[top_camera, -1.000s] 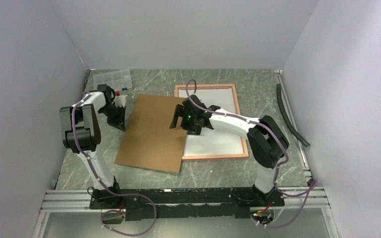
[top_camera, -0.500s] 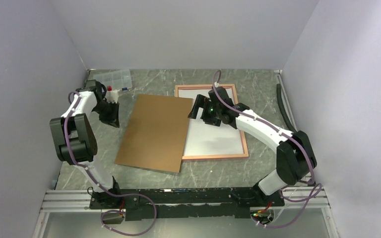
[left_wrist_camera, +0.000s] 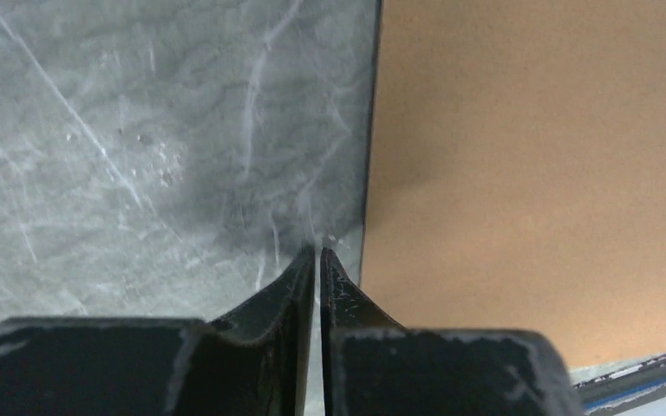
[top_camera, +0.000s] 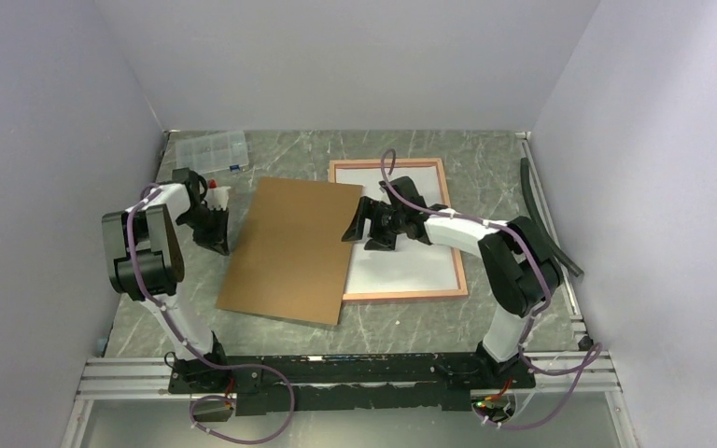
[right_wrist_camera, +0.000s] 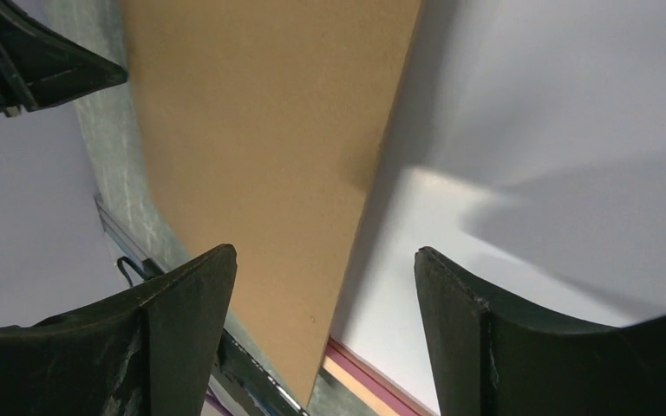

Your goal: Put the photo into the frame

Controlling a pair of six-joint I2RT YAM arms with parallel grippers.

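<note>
The frame (top_camera: 401, 296) lies flat at the right, its pink-tan rim showing. The photo (top_camera: 411, 261) lies inside it, plain white back up. The brown backing board (top_camera: 289, 252) lies to the left, its right edge overlapping the frame's left side. My right gripper (top_camera: 357, 231) is open and empty over that overlap; the right wrist view shows it (right_wrist_camera: 325, 260) astride the board (right_wrist_camera: 269, 130), the photo (right_wrist_camera: 529, 130) and the frame's corner (right_wrist_camera: 364, 377). My left gripper (top_camera: 217, 238) is shut and empty on the table beside the board's left edge (left_wrist_camera: 318, 253).
A clear plastic compartment box (top_camera: 210, 149) stands at the back left. A small white thing with a red top (top_camera: 217, 194) sits by the left wrist. A black strip (top_camera: 546, 219) lies along the right wall. The marble table (left_wrist_camera: 139, 130) shows left of the board.
My right gripper drew back to the right over the frame's white middle, then came back down to the board's right edge. My left gripper shifted slightly along the board's left edge. The board and the photo stay put.
</note>
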